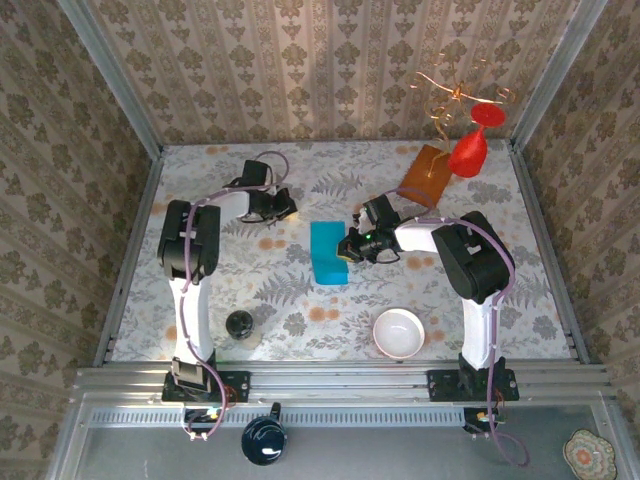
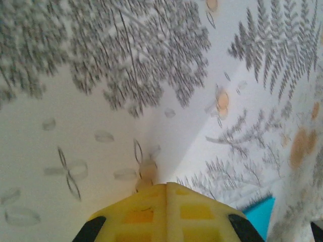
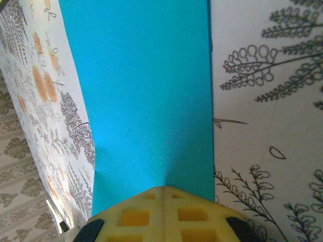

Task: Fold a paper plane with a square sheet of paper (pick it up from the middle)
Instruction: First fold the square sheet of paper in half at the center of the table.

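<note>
L gripper point(image 2: 166, 189) close over fern-print tablecloth point(image 2: 101, 126).
Yellow jaws pressed together, nothing btwn; corner of blue paper point(image 2: 260, 214) at lower rt.

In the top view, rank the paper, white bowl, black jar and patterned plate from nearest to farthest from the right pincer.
1. paper, touching the right pincer, on its left.
2. white bowl, front, towards the arm bases.
3. black jar, front left.
4. patterned plate, bottom right corner, past the rail.

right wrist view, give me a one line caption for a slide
Right end effector closed and pressing down on the teal paper sheet, above the fern-print tablecloth.
</note>
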{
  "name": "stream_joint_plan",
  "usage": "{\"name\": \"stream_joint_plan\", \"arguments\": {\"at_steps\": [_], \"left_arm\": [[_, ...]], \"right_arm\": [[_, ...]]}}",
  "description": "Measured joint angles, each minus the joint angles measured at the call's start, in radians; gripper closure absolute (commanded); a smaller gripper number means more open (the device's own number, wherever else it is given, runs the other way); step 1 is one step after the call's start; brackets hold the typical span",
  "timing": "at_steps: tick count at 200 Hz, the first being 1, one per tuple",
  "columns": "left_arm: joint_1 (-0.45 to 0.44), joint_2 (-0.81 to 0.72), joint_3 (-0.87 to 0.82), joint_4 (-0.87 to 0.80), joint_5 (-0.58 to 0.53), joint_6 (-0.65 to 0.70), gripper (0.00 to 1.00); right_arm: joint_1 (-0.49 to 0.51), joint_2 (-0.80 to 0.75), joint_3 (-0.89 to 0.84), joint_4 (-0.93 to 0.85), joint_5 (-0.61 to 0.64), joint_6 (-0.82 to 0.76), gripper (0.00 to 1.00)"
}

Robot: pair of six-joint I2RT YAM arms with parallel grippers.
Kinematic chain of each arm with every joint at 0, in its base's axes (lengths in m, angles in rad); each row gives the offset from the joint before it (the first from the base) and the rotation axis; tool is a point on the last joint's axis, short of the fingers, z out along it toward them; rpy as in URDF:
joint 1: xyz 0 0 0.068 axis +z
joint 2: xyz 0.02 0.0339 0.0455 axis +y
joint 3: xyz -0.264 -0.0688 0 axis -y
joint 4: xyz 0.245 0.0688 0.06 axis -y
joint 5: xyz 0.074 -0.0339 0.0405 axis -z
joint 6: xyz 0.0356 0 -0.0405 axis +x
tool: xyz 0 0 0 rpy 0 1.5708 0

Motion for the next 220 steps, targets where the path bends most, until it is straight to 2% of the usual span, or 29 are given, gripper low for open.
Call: {"name": "stream_joint_plan", "arguments": {"at_steps": [19, 47, 69, 85, 126, 163, 220], "left_arm": [[-0.040, -0.105, -0.077, -0.006, -0.003, -0.006, 0.99], [-0.157, -0.265, -0.187, 0.009, 0.021, -0.045, 0.99], [-0.245, -0.301, -0.243, 0.016, 0.043, -0.074, 0.99], [-0.277, -0.294, -0.283, 0.010, 0.052, -0.093, 0.99], [-0.286, -0.236, -0.314, -0.018, 0.069, -0.110, 0.99], [-0.278, -0.223, -0.350, -0.039, 0.040, -0.105, 0.99], [-0.209, -0.307, -0.499, 0.061, 0.072, -0.094, 0.99]], "right_arm": [[0.000, 0.000, 0.000, 0.000, 0.000, 0.000, 0.97], [0.000, 0.000, 0.000, 0.000, 0.000, 0.000, 0.97], [0.000, 0.000, 0.000, 0.001, -0.001, 0.000, 0.97], [0.000, 0.000, 0.000, 0.001, -0.001, 0.000, 0.97], [0.000, 0.000, 0.000, 0.001, -0.001, 0.000, 0.97], [0.000, 0.000, -0.002, 0.003, -0.001, 0.001, 0.97], [0.000, 0.000, -0.002, 0.003, 0.000, 0.003, 0.98]]}}
